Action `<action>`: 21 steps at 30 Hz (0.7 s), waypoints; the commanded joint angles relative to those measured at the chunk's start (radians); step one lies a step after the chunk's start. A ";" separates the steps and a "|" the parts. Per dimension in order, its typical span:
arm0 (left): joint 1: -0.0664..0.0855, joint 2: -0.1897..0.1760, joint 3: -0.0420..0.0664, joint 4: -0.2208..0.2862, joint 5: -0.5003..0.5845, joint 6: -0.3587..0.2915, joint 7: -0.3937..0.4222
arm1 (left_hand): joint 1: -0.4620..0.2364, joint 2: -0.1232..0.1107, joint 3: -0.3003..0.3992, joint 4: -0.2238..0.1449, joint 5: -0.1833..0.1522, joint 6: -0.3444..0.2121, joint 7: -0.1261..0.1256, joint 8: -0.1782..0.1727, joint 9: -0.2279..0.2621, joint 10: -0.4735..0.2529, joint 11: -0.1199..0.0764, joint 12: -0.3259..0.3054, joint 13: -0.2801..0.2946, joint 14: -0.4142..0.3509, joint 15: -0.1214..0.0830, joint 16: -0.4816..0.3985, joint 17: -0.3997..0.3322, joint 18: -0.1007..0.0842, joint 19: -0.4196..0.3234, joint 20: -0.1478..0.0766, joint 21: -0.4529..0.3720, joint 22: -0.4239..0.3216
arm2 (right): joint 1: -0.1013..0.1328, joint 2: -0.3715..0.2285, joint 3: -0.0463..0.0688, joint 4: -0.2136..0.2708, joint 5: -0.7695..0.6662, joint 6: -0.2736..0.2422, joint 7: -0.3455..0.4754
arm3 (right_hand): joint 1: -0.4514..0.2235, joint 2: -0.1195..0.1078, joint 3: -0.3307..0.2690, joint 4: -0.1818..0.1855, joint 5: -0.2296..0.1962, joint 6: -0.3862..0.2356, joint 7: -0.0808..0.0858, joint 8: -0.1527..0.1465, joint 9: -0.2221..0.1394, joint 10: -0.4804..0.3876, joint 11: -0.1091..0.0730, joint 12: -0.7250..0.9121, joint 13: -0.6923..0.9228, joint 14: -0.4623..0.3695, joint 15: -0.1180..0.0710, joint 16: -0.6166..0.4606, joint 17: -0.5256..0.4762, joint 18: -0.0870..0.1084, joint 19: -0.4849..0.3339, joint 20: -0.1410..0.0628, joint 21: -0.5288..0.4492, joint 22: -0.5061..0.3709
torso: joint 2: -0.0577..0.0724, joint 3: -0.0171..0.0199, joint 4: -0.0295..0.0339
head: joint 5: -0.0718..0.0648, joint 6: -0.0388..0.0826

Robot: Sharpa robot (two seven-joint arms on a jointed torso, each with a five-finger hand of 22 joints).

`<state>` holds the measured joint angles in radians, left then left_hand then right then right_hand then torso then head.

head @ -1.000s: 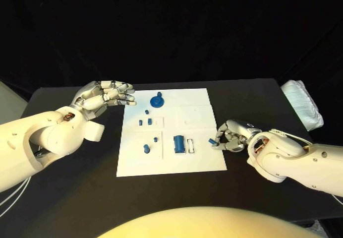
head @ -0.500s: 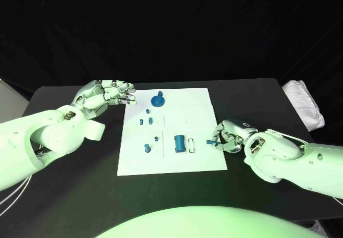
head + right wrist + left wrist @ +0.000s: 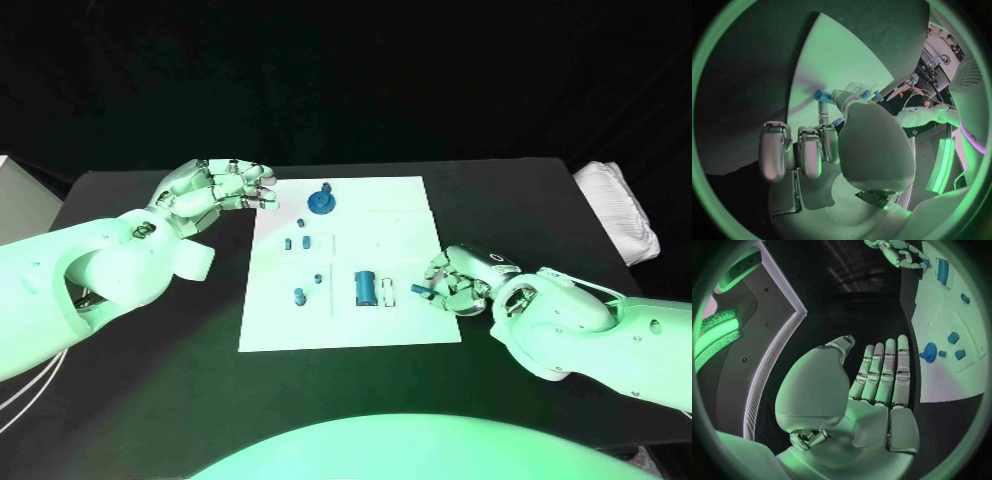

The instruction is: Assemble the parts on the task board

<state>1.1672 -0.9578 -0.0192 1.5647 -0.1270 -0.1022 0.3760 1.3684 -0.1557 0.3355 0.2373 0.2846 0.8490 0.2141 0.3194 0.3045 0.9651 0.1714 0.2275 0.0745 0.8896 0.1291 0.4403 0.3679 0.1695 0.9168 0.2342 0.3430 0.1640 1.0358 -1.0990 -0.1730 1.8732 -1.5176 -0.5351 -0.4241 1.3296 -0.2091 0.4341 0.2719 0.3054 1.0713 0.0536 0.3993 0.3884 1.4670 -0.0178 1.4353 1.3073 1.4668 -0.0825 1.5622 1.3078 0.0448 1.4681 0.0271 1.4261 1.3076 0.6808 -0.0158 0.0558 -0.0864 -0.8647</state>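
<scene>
The black desk (image 3: 173,380) carries the white task board (image 3: 397,215) at its middle, with a folded white cloth (image 3: 623,205) lying well apart near the desk's far right edge. The left hand (image 3: 216,187) hovers just beside the board's far left corner, off the plate; in the left wrist view its fingers (image 3: 887,371) lie straight and side by side with nothing between them and the thumb, so it is open and empty. The right hand (image 3: 464,277) sits at the board's right edge, about level with the near row of parts, its fingers curled in and pinching a small blue part (image 3: 423,290) that pokes out over the plate's margin; the right wrist view shows the same blue part (image 3: 823,95) held at the fingertips above the white plate. On the board, the round blue part with a knob (image 3: 322,204) stands at the far end, nearest the left hand. The blue cylinder (image 3: 366,288) lies in the near recess beside a pale slot, just left of the right hand. 2 small blue pieces (image 3: 296,242) lie mid-board on the left, and another small blue piece (image 3: 299,297) lies nearer, left of the cylinder.
</scene>
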 commanded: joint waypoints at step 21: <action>0.000 -0.003 0.000 0.006 0.001 0.020 -0.001 | 0.012 0.003 0.000 0.006 0.001 -0.005 0.001 0.005 -0.002 -0.009 -0.001 0.006 -0.002 -0.007 0.001 0.006 0.001 0.012 0.006 0.001 -0.006 -0.001 | -0.003 0.116 0.002 -0.037 0.030 0.009 -0.004 | -0.134 -0.001 0.039 -0.006 -0.036 0.024 -0.013 0.035 0.033 0.069 -0.014 0.025 0.209 0.104 -0.009 0.009 0.263 -0.023 0.087 -0.012 0.026 0.235 | 0.002 0.0010 -0.0002 | 0.003 -0.002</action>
<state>1.1672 -0.9612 -0.0192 1.5678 -0.1270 -0.1000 0.3714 1.3723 -0.1518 0.3354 0.2373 0.2846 0.8490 0.2140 0.3194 0.3046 0.9651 0.1713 0.2275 0.0737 0.8896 0.1291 0.4403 0.3677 0.1695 0.9167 0.2342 0.3435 0.1641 1.0335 -0.9858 -0.1714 1.8385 -1.4868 -0.5482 -0.4127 1.2070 -0.2101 0.4733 0.2628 0.2745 1.0765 0.0560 0.4290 0.4230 1.4667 -0.0250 1.4559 1.3073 1.4667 -0.0824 1.5672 1.3076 0.0294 1.4644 0.0234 1.4466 1.3073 0.6823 -0.0157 0.0549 -0.0848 -0.8668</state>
